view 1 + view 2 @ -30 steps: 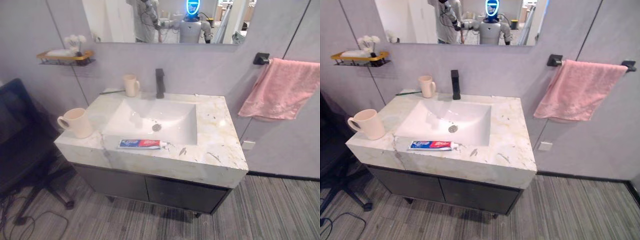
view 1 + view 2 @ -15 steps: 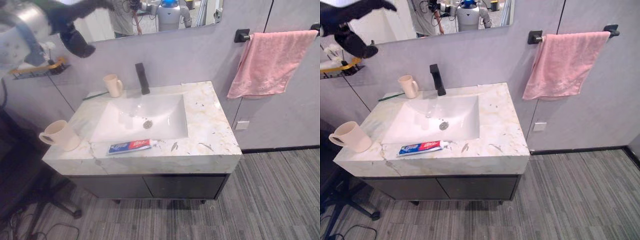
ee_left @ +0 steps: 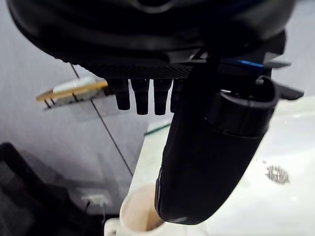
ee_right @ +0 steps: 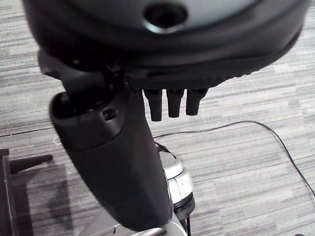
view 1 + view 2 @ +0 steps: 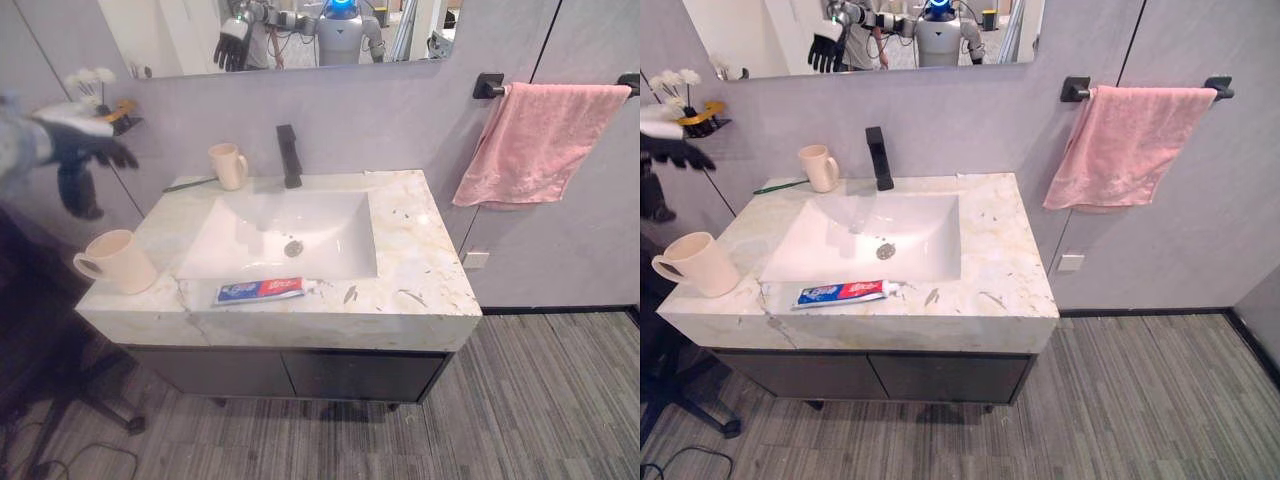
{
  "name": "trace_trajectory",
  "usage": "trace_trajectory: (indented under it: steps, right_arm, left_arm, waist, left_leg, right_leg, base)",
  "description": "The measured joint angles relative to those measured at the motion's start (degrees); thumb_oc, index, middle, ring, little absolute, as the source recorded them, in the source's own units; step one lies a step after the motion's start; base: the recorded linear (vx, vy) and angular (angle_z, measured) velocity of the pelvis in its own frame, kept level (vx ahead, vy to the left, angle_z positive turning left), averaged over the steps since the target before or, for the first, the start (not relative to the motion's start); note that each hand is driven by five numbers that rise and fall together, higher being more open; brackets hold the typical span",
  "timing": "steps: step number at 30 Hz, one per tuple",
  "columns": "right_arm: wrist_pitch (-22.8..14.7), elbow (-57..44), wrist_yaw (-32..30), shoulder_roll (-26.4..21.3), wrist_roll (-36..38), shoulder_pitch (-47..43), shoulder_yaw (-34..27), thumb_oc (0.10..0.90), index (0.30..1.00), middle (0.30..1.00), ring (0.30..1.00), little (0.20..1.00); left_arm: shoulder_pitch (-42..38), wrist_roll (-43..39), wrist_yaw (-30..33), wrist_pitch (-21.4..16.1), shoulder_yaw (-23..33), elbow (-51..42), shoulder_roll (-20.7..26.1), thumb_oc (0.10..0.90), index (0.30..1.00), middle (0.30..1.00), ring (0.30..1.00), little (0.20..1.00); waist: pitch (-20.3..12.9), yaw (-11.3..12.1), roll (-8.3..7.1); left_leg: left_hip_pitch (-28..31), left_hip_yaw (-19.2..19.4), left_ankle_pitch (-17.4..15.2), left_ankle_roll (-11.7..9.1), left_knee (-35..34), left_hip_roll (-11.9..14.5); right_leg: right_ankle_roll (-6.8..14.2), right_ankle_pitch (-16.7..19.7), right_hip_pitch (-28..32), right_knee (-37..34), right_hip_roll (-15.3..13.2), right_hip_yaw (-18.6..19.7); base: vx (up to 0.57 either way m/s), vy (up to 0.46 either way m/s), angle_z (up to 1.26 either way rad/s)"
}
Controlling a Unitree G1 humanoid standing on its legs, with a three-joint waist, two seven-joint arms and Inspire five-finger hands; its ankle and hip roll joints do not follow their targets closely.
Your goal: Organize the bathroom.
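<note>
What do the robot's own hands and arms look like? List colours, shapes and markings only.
The left hand is dark, with a white cover by the thumb and a silver-grey arm behind it. Up close, its black thumb is thick and rounded, beside a row of stubby black fingers. The right hand looks the same: glossy black shell, ribbed edge.

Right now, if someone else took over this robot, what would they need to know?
Left robot hand: open, empty, raised left of the counter, above the near mug.
Right robot hand: open, empty, low over the floor.
Toothpaste tube lies on the front edge of the counter; second mug and toothbrush sit at the back by the faucet; pink towel hangs on its bar.
Done: nothing visibly tidied. Left: everything.
</note>
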Motion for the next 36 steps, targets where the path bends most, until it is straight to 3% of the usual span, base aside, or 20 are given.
trace_trajectory:
  steps: [8,14,28,36]
  right_arm:
    - [0.33,-0.14,0.01,0.67,-0.19,0.52,0.01,0.8,0.9,0.9,0.9,0.9]
    - [0.86,-0.19,-0.01,1.05,-2.18,1.16,0.08,0.8,0.9,0.9,0.9,0.9]
    - [1.48,-0.31,-0.02,1.52,-2.33,1.14,0.02,0.8,0.9,0.9,0.9,0.9]
    - [2.12,-0.56,-0.01,1.52,-4.72,1.22,-0.04,0.8,0.9,0.9,0.9,0.9]
  left_arm:
    - [10.03,2.15,-0.7,-1.33,7.21,-1.83,-4.34,0.8,0.9,0.9,0.9,0.9]
    - [10.77,3.3,1.05,-1.27,8.15,-3.51,-7.08,0.8,0.9,0.9,0.9,0.9]
    - [11.15,2.8,-4.78,5.32,9.22,-7.86,-10.13,0.8,0.9,0.9,0.9,0.9]
    - [23.04,0.28,-5.57,9.44,16.57,-8.49,-14.39,0.8,0.9,0.9,0.9,0.9]
  waist:
    - [-0.49,-0.41,-0.32]
    - [-0.53,-1.26,-0.26]
    - [-0.85,-2.63,0.17]
    - [-1.75,-2.81,0.81]
  left_leg:
    - [-0.34,0.61,0.09,0.12,-0.01,0.01]
    - [-0.15,0.84,0.08,0.12,-0.01,0.07]
    - [0.19,1.61,0.02,0.18,-0.01,0.16]
    - [0.31,2.4,-0.18,0.41,-0.01,0.17]
  right_leg:
    - [0.01,0.03,-0.66,0.25,-0.06,0.43]
    - [-0.03,0.08,-0.55,0.2,-0.04,0.42]
    - [0.0,0.13,-0.63,0.16,-0.02,1.05]
    - [0.01,0.21,-0.94,0.17,-0.04,1.8]
  base:
    - [0.0,0.007,-0.03]
    - [0.01,-0.001,-0.01]
    - [0.0,0.002,-0.02]
    - [0.0,0.001,-0.04]
